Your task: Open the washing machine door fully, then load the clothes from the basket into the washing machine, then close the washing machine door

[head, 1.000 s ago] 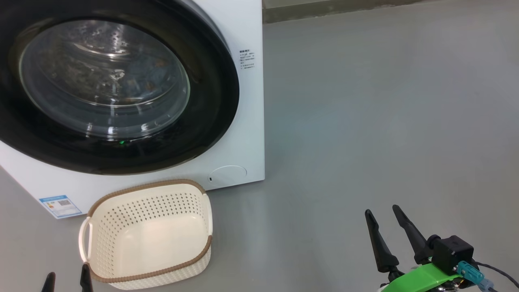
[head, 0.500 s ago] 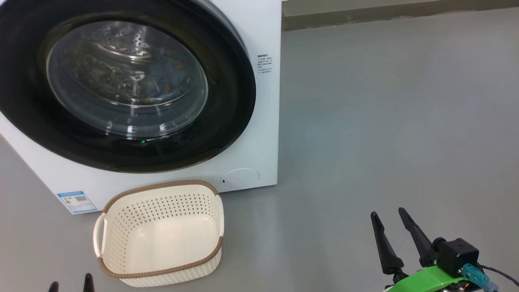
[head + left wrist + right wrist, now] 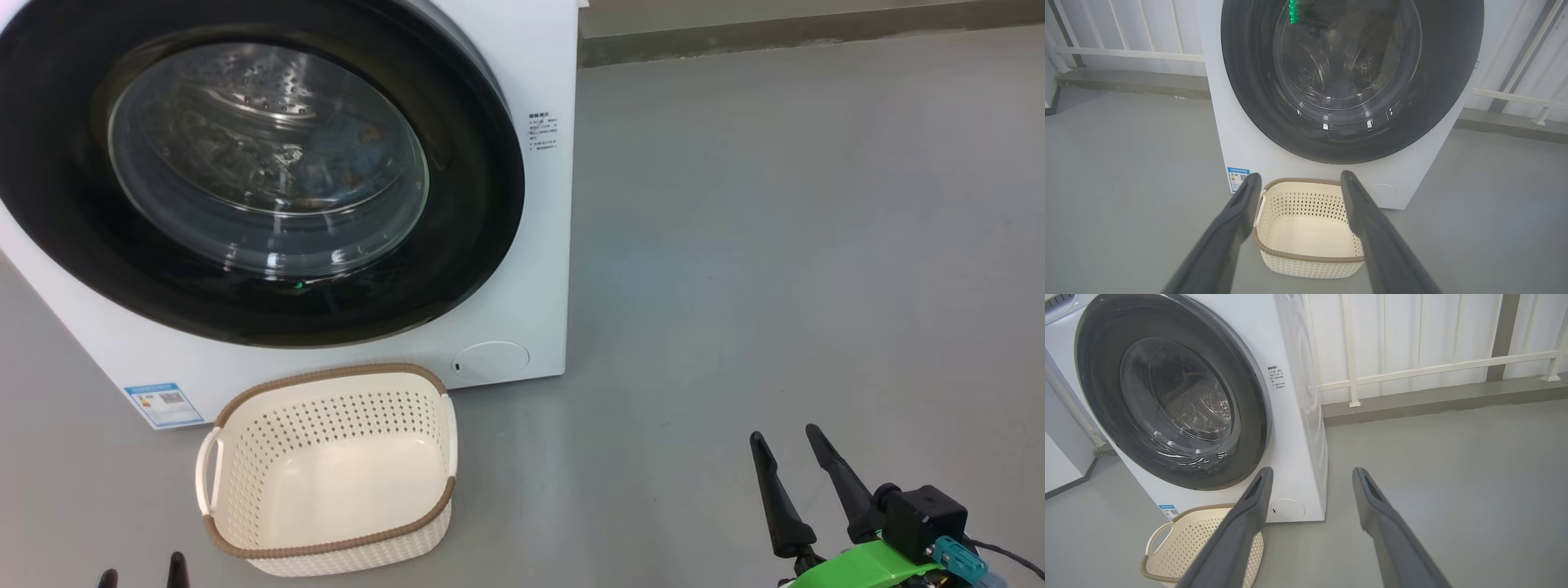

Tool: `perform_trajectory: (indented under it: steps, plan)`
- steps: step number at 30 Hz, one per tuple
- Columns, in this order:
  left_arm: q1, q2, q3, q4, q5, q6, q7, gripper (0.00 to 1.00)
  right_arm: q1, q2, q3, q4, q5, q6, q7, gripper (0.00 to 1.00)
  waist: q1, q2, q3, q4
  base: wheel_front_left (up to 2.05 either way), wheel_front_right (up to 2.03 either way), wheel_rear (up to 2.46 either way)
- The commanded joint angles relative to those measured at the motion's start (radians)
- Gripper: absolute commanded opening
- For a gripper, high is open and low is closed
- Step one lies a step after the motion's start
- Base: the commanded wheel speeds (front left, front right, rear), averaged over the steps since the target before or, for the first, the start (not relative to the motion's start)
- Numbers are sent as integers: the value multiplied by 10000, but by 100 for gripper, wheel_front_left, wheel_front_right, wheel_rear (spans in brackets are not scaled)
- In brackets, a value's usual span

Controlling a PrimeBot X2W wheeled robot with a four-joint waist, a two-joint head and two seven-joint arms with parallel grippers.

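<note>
Railing behind the washing machine appears in wrist views.

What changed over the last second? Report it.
The head camera turned slightly left, so the washing machine and basket slid right in view without moving themselves. Nothing gripped or released. The washing machine door stays shut, basket empty, left gripper and right gripper open.

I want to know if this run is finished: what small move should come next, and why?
Probably only a retreat of both arms: the washing machine door looks shut, the basket is empty, the drum shows behind the glass, and the left gripper and right gripper hang open, touching nothing.
</note>
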Motion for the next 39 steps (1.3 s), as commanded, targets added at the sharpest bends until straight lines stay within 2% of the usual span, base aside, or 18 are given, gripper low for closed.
perform_trajectory:
  steps: [1, 17, 18, 25, 29, 33, 39]
  plan:
    - [-118, 56, 371, -166, 51, -25, -65, 100, -62, 7, 211, -243, 68, -55, -46, 100, 0, 0, -4, 22, 0, 0, 0]
    - [-40, 91, 228, -177, 10, -25, -65, 100, -50, 7, 223, -175, 134, -55, -46, 100, 0, 0, -79, 78, 0, 0, 0]
    - [58, -46, -109, 13, -4, 0, 0, 0, 3, 2, 2, 44, 73, 0, 0, 0, 0, 0, -82, 78, 0, 0, 0]
    - [49, -293, -165, 496, -320, 1, 118, 0, 60, 7, -3, 500, 402, 2, 81, 0, 3, 0, -77, 84, 0, 0, 0]
    - [-49, -287, -178, 519, -755, 0, 239, 0, 41, -3, -38, 480, 851, 1, 195, 0, 23, 0, -86, 89, 0, 0, 0]
    - [-156, -281, -199, 559, -1190, 0, 352, 0, 9, -10, -71, 480, 1298, -1, 307, 0, 2, 0, -56, 94, 0, 0, 0]
    - [-328, -272, -226, 617, -1838, -2, 523, 0, -47, -20, -124, 475, 1961, -4, 474, 0, 1, 0, -31, 102, 0, 0, 0]
